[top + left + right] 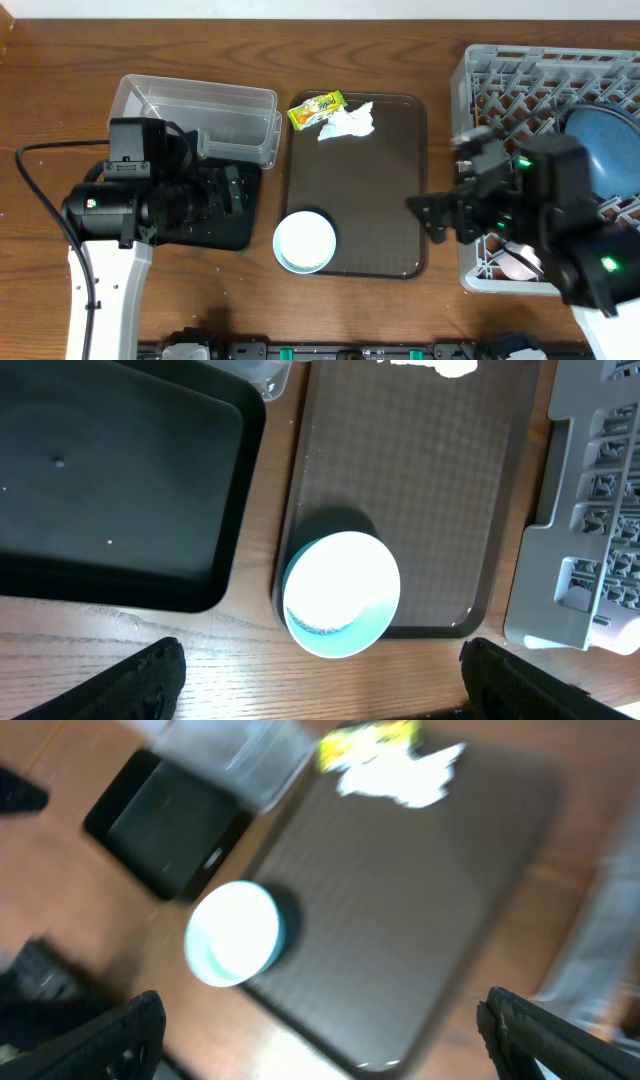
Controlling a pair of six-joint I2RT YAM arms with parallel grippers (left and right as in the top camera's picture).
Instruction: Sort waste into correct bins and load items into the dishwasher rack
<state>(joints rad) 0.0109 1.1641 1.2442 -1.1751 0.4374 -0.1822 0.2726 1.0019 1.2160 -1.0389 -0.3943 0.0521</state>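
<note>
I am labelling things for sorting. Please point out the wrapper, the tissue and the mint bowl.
wrapper (316,108), overhead view, middle of its printed face.
tissue (347,122), overhead view, its crumpled middle.
mint bowl (342,592), left wrist view, the bowl's inside.

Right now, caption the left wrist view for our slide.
Mint-green bowl at the corner of the brown tray, between black tray and grey rack.

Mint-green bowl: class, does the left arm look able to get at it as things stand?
Probably yes: the mint-green bowl sits uncovered at a corner of the brown tray, just ahead of the open left gripper, with nothing between them.
</note>
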